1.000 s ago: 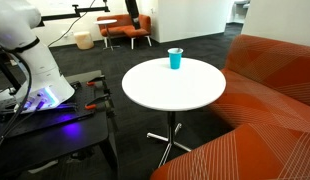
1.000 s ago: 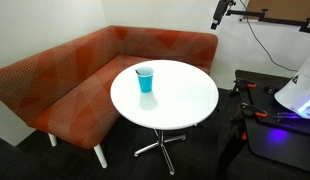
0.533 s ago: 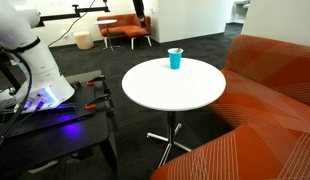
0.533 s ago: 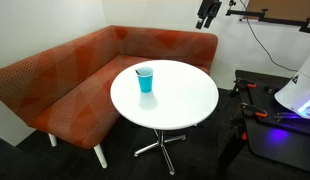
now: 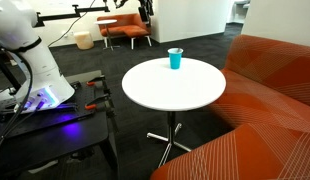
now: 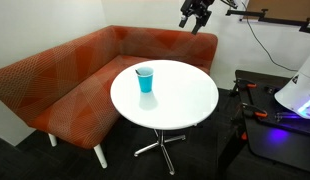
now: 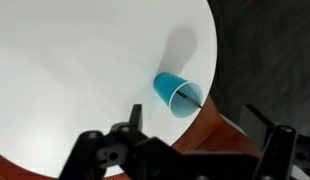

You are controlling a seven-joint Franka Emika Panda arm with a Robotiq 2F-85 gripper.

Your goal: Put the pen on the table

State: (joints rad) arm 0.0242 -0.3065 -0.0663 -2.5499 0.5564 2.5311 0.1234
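Observation:
The pen is a thin dark stick lying inside the cyan cup in the wrist view. It is too small to make out in both exterior views. The cup stands upright near the edge of the round white table. My gripper hangs high above the table, well clear of the cup. It is open and empty.
An orange corner sofa wraps around the table's far side. The dark bench carries the robot base and red-handled tools. Orange chairs stand in the background.
The gripper has moved sideways at the same height, closer to a spot above the table and the cup. The cup and table have not moved.

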